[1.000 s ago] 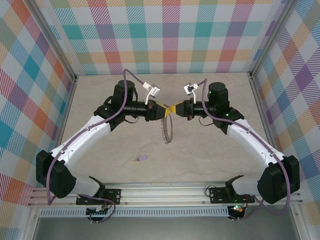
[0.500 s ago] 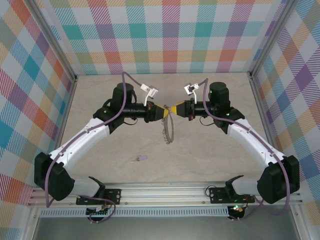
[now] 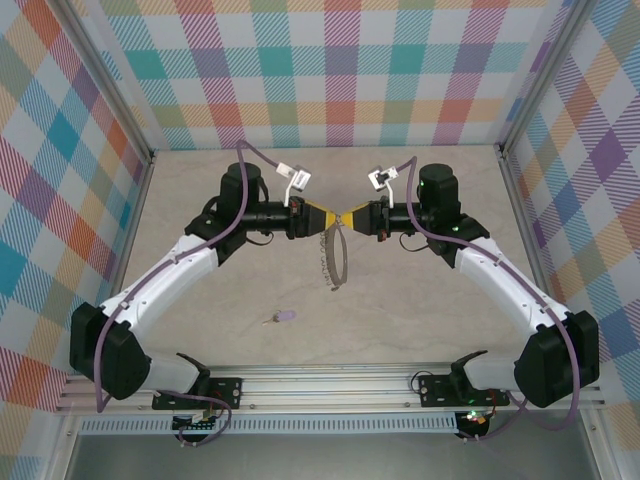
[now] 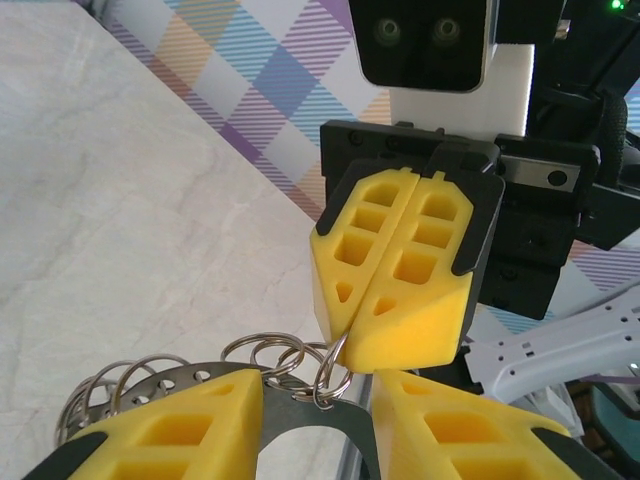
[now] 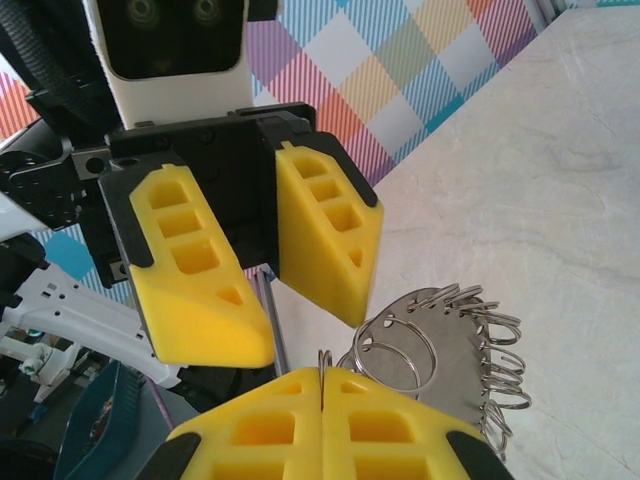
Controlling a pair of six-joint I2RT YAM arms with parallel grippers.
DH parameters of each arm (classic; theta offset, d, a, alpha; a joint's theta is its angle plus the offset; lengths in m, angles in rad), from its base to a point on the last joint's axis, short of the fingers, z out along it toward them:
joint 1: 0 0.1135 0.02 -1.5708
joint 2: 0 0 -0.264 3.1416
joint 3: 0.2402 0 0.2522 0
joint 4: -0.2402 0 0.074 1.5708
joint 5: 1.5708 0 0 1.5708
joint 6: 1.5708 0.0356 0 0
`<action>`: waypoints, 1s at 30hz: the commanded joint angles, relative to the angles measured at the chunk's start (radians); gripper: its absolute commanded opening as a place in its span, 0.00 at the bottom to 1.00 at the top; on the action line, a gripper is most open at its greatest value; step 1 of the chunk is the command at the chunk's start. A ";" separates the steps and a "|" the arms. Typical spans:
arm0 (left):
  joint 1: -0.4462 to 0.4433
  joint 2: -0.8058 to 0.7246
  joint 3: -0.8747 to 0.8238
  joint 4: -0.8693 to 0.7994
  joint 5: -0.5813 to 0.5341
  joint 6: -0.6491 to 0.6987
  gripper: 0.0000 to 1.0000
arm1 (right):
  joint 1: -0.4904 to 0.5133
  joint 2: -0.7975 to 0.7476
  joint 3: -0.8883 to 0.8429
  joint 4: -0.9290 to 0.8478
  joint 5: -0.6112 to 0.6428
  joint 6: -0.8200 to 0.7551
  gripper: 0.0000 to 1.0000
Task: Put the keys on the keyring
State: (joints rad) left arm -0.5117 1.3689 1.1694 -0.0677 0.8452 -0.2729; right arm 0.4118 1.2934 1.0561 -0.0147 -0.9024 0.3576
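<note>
The keyring [image 3: 338, 262], a grey metal hoop fringed with small silvery loops, hangs above the table between the two arms. My right gripper [image 3: 347, 218] is shut on one small loop [image 5: 323, 362] at the keyring's [image 5: 455, 350] top. My left gripper [image 3: 328, 218] faces it tip to tip, open. In the left wrist view its yellow fingers [image 4: 170, 430] stand apart on either side of the keyring's grey rim [image 4: 300, 415]. A key [image 3: 284, 317] with a lilac head lies flat on the table, nearer the front, away from both grippers.
Checked walls and metal posts [image 3: 520, 200] close in the pale table [image 3: 200, 180] on three sides. An aluminium rail [image 3: 330, 385] with the arm bases runs along the near edge.
My left gripper has opened its jaws and drawn back slightly to the left. The keyring still hangs from my right gripper, which has stayed put. The key has not moved.
</note>
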 commanded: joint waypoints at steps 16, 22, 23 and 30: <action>-0.022 0.054 0.073 0.044 0.072 -0.008 0.33 | -0.005 0.014 0.007 0.065 -0.050 0.008 0.00; -0.043 0.043 0.062 0.018 0.082 0.015 0.25 | -0.007 0.017 0.010 0.059 -0.028 0.004 0.00; -0.045 0.038 0.055 0.016 0.082 0.019 0.24 | -0.007 0.018 0.011 0.058 -0.027 0.004 0.00; -0.069 0.035 0.054 -0.002 0.082 0.033 0.18 | -0.006 0.026 0.013 0.066 -0.032 0.019 0.00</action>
State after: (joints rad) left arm -0.5415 1.4204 1.2087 -0.0658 0.8768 -0.2649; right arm 0.4049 1.3006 1.0561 0.0002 -0.9165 0.3630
